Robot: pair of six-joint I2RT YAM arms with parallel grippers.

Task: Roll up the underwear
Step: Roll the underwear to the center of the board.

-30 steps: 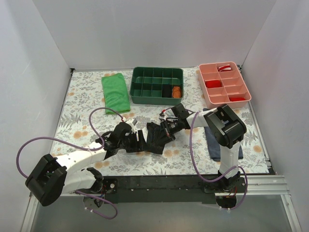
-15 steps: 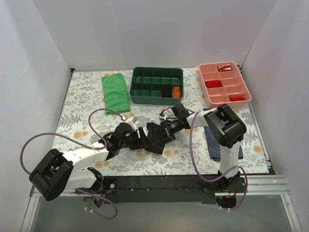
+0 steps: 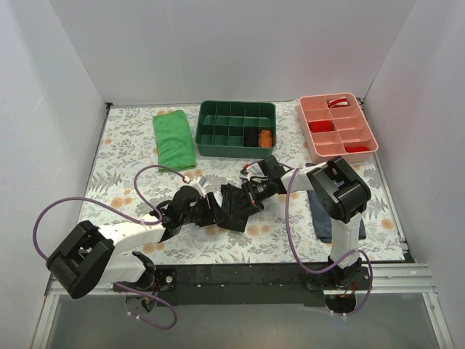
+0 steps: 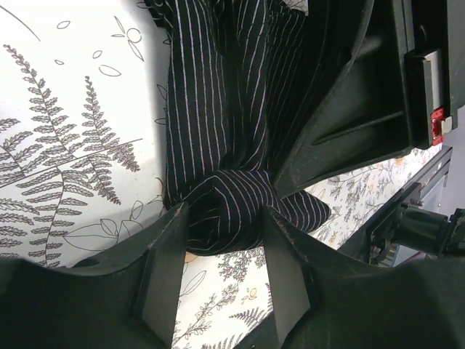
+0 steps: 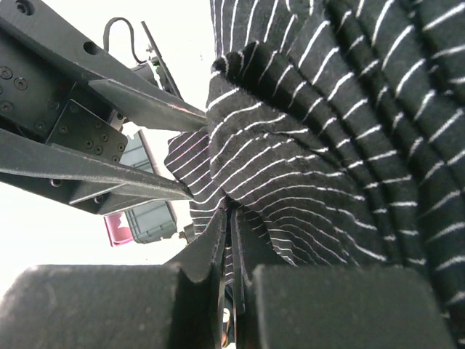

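Note:
The underwear (image 3: 234, 207), black with pale pinstripes, lies bunched on the floral table between my two grippers. My left gripper (image 3: 211, 211) is at its left end. In the left wrist view the left gripper (image 4: 227, 215) is closing its jaws on a rolled lump of the underwear (image 4: 218, 109), and the fabric fills the gap between the tips. My right gripper (image 3: 253, 193) is at the upper right end. In the right wrist view the right gripper (image 5: 231, 214) has its jaws nearly together, pinching a fold of the underwear (image 5: 349, 109). The waistband and the tag are hidden.
A bright green folded cloth (image 3: 174, 139) lies at the back left. A green compartment tray (image 3: 236, 109) and a pink compartment tray (image 3: 370, 134) stand at the back. A navy folded garment (image 3: 323, 218) lies at the right, partly under the right arm.
My left gripper has moved right, toward the right gripper, and the underwear has hardly changed shape. The right gripper has stayed in place.

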